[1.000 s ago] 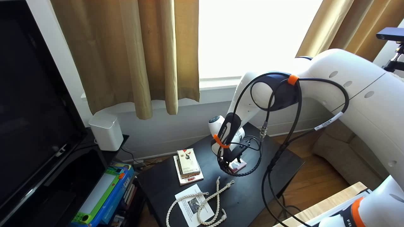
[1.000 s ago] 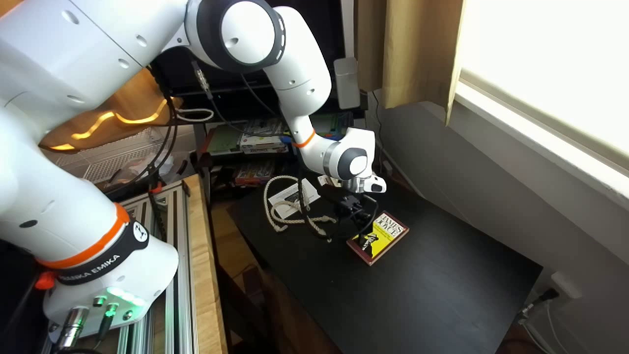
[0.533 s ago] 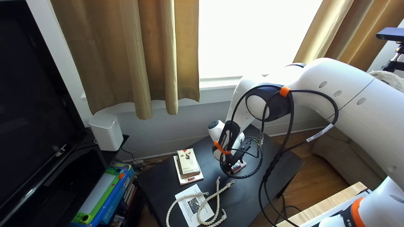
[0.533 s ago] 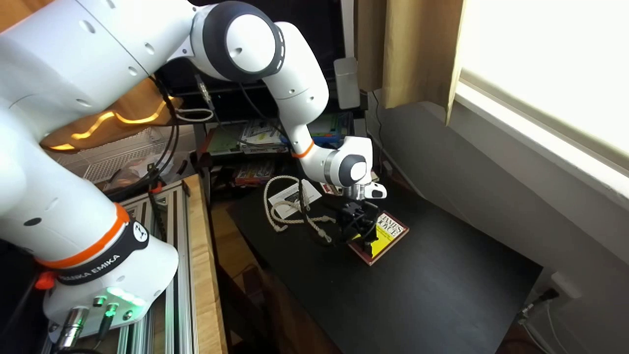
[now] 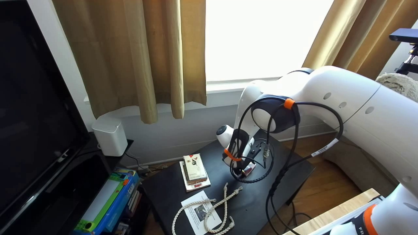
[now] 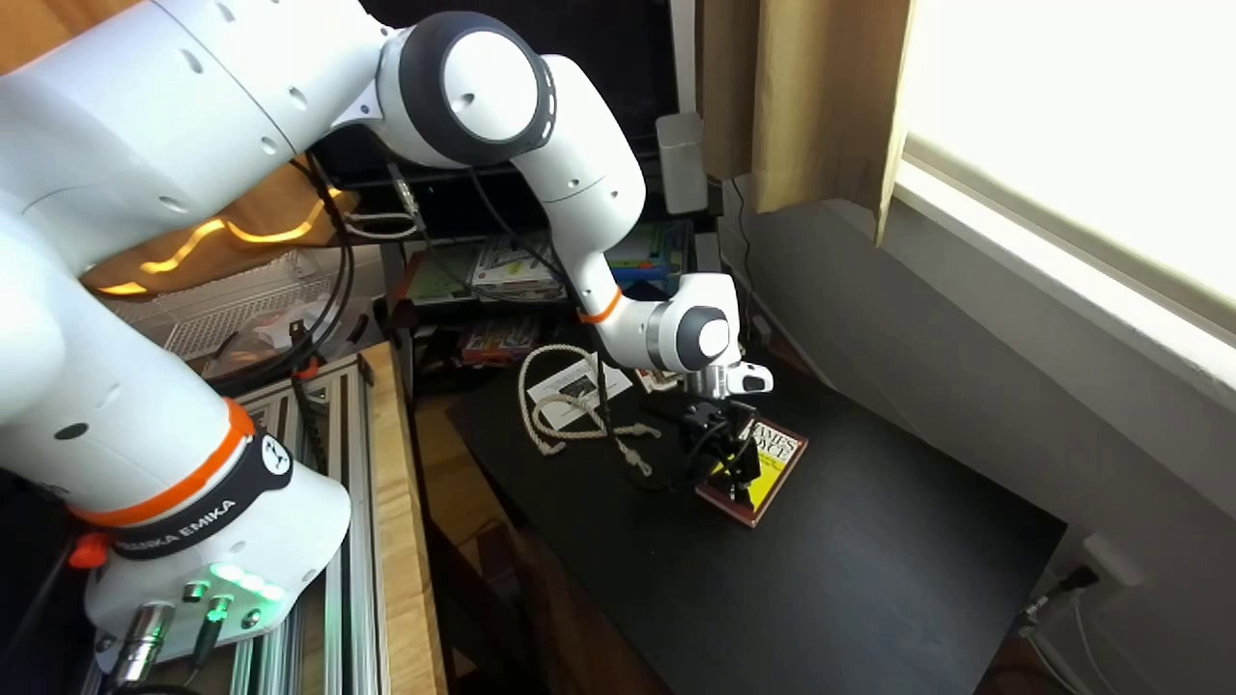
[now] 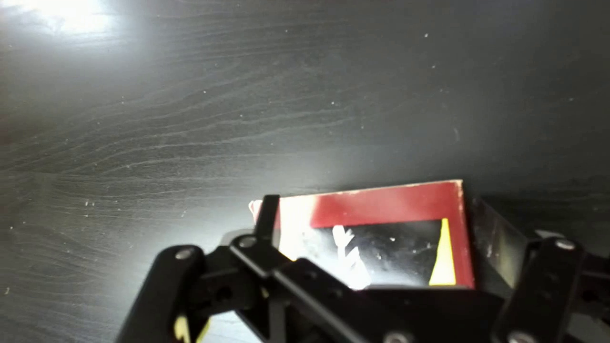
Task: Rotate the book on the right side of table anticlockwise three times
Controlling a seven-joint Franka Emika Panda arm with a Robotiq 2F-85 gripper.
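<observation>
The book is a small paperback with a red border and yellow cover reading "James Joyce" in an exterior view (image 6: 775, 470). It lies flat on the black table (image 6: 869, 589). It is partly hidden by the gripper in another exterior view (image 5: 249, 170). In the wrist view, the book's red edge (image 7: 381, 206) and black picture show between the fingers. My gripper (image 7: 376, 204) is open and low over the book. The left finger overlaps the book near its left corner; the right finger is just beyond its right edge. Whether the fingers touch it I cannot tell.
A stack of books (image 5: 195, 173) stands on the table. A printed paper sheet (image 5: 197, 213) lies under a cream rope (image 5: 225, 209) nearby. A black cable loop (image 5: 271, 169) hangs around the wrist. The wall and window run along the table's back.
My gripper has come down onto the book. Over the last half second, the book has shifted slightly and turned a little anticlockwise with the gripper's motion.
</observation>
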